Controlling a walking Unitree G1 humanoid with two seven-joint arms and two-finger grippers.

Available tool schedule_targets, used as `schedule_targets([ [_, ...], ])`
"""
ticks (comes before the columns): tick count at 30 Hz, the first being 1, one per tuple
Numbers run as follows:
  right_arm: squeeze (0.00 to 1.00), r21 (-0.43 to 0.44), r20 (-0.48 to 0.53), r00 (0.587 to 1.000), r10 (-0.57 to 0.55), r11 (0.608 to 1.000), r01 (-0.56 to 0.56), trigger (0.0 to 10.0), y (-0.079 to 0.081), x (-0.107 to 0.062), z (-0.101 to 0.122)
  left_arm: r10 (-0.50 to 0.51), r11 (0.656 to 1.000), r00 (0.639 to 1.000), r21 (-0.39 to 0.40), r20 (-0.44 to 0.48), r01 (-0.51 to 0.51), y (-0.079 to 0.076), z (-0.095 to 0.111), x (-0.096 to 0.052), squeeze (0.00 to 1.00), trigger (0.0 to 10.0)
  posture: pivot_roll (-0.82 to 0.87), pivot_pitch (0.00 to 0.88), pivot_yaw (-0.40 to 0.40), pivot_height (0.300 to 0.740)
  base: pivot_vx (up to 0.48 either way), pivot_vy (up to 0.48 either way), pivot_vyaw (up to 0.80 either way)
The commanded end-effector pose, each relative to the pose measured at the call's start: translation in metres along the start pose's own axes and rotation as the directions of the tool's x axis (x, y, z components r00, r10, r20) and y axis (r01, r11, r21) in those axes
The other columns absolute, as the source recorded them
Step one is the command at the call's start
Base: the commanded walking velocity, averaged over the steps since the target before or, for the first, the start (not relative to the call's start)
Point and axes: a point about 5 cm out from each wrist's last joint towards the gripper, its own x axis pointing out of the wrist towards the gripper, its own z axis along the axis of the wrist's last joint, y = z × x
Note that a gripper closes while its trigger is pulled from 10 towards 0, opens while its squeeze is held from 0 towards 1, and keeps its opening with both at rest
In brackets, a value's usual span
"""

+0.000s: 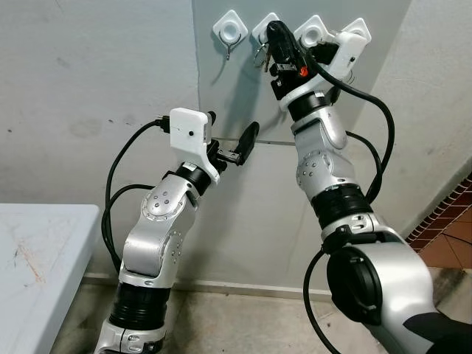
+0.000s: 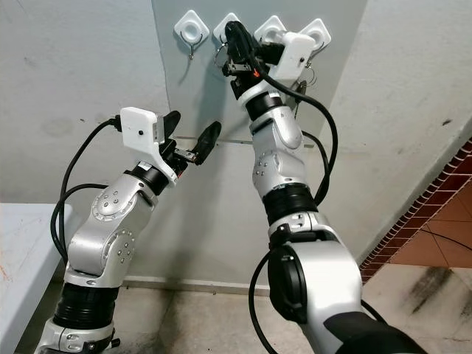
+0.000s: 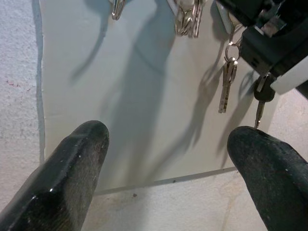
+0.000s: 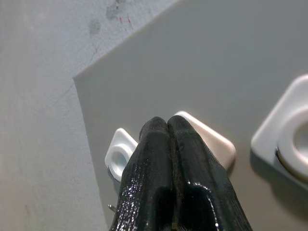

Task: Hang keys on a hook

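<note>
My right hand (image 4: 167, 126) — fingers pressed together — is up at the second hook (image 4: 211, 139), key ring (image 1: 261, 56) dangling beside it; my left hand (image 2: 192, 136) hovers below, fingers apart, holding nothing.

The two head cameras are looking forward at a grey wall panel (image 1: 243, 110) from a little way back, sharing the row of white hooks (image 1: 230, 29) at twelve o'clock, with the right eye sitting slightly to one side so everything is shifting left in its picture. The left wrist camera is peering between its own two fingertips (image 3: 72, 159) at the same panel from nearby. The right wrist camera is pressing in very close behind its closed fingers (image 4: 168, 163), facing the hooks.
</note>
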Motion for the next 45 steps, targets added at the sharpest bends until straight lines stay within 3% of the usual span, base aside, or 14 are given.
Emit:
schedule_targets([
  [1, 0.0, 0.004, 0.015, 1.0, 0.011, 1.0, -0.012, 10.0, 0.0, 0.007, 0.008, -0.01, 1.0, 1.0, 0.01, 0.015, 0.009, -0.002, 0.006, 0.0, 0.0, 10.0, 0.04, 0.0, -0.035, 0.74, 0.0, 0.0, 0.0],
  [15, 0.0, 0.011, -0.04, 0.997, 0.059, 0.998, -0.059, 10.0, 0.003, 0.003, -0.003, -0.001, 1.0, 1.0, 0.004, 0.015, 0.001, -0.001, 0.006, -0.001, 0.0, 10.0, 0.03, 0.0, -0.034, 0.74, 0.0, 0.0, 0.0],
  [21, 0.0, -0.042, -0.177, 0.983, 0.043, 0.998, -0.051, 10.0, 0.0, -0.011, -0.025, -0.003, 1.0, 1.0, 0.001, 0.015, 0.003, -0.001, 0.006, 0.0, 0.0, 10.0, 0.03, 0.0, -0.032, 0.74, 0.0, 0.0, 0.0],
  [30, 0.0, -0.047, -0.226, 0.974, 0.03, 0.998, -0.041, 10.0, -0.001, -0.02, -0.036, -0.001, 1.0, 1.0, 0.001, 0.016, 0.001, 0.0, 0.007, 0.0, 0.0, 10.0, 0.03, 0.0, -0.031, 0.74, 0.0, 0.0, 0.0],
  [37, 0.0, -0.047, -0.217, 0.975, 0.049, 0.997, -0.061, 10.0, 0.0, -0.02, -0.035, 0.004, 1.0, 1.0, -0.002, 0.014, -0.004, 0.001, 0.006, 0.0, 0.0, 10.0, 0.03, 0.003, -0.028, 0.74, 0.0, 0.0, 0.0],
  [45, 0.0, 0.018, -0.062, 0.99, 0.128, 0.992, -0.127, 10.0, 0.007, -0.004, -0.008, -0.001, 1.0, 1.0, -0.001, 0.015, 0.001, 0.001, 0.007, 0.001, 0.0, 10.0, 0.02, 0.002, -0.027, 0.74, 0.0, 0.0, 0.0],
])
